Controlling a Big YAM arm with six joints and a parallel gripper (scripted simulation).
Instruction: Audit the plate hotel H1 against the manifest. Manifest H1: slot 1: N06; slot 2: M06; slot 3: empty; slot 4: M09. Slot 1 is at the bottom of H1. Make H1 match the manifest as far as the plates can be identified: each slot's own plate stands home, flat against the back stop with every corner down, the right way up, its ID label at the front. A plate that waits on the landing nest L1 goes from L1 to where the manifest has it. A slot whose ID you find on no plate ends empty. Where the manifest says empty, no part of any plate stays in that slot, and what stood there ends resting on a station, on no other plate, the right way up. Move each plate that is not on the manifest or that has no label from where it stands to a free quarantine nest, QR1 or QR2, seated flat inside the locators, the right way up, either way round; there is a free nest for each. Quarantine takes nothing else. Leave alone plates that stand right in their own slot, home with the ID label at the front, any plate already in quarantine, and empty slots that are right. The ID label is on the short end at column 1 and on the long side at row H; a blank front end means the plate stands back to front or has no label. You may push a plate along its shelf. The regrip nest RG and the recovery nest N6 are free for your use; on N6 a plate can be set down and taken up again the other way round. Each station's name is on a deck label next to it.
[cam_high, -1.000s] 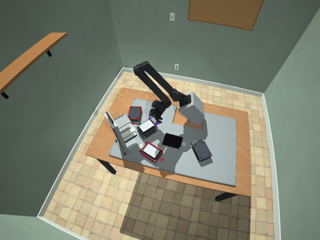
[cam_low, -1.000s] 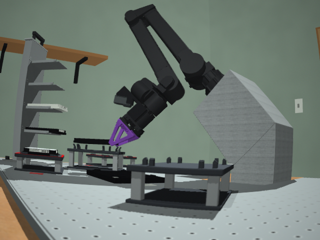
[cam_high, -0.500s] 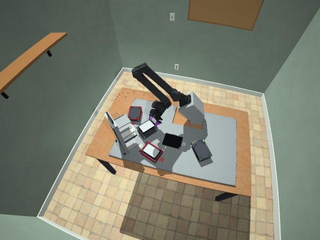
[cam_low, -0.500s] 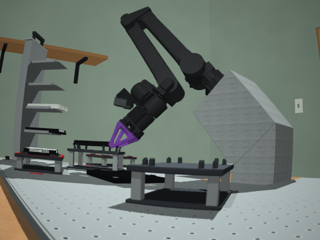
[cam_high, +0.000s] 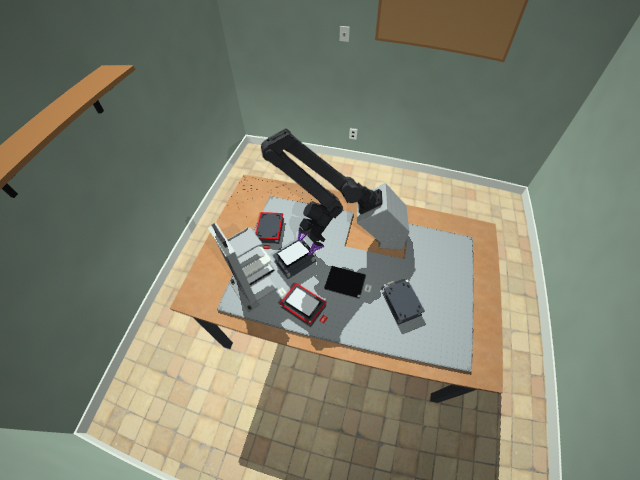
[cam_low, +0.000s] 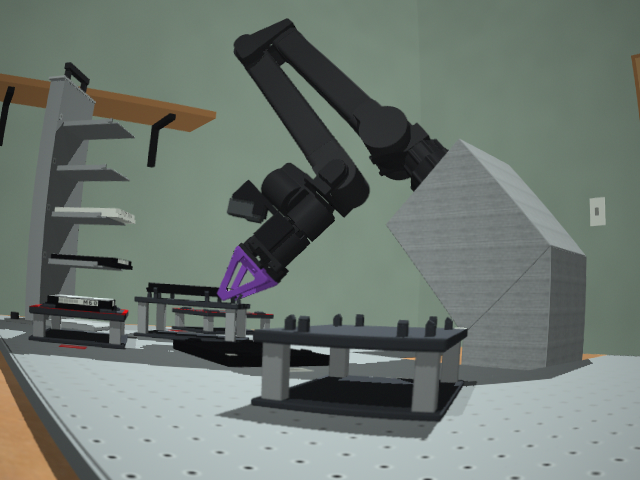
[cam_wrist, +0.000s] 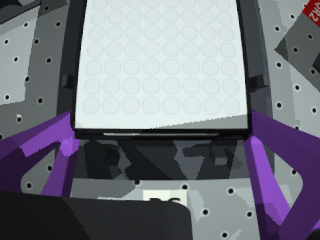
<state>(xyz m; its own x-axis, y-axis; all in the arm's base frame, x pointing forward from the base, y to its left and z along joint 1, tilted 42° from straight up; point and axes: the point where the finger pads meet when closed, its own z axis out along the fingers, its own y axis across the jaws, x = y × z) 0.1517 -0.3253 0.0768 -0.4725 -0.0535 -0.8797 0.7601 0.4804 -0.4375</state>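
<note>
My gripper (cam_high: 310, 243) (cam_low: 238, 289) (cam_wrist: 161, 119) is shut on the near short end of a white-topped, dark-rimmed plate (cam_high: 293, 252) (cam_low: 180, 288) (cam_wrist: 160, 47). The plate lies level on or just above the posts of the regrip nest (cam_low: 188, 310), whose deck label (cam_wrist: 164, 196) shows below it. I cannot read any ID on the plate. The hotel H1 (cam_high: 248, 263) (cam_low: 67, 196) stands to the left. Its lowest shelf holds a dark plate (cam_low: 90, 259), the shelf above holds a white plate (cam_low: 95, 210), and the two upper shelves look empty.
One red-edged quarantine nest (cam_high: 303, 303) (cam_low: 77, 304) holds a white-topped plate; the other (cam_high: 269, 226) looks empty. A flat black station (cam_high: 344, 281) lies mid-deck. A tall empty nest (cam_high: 403, 302) (cam_low: 356, 335) stands to the right. The grey arm pedestal (cam_high: 385, 214) is behind.
</note>
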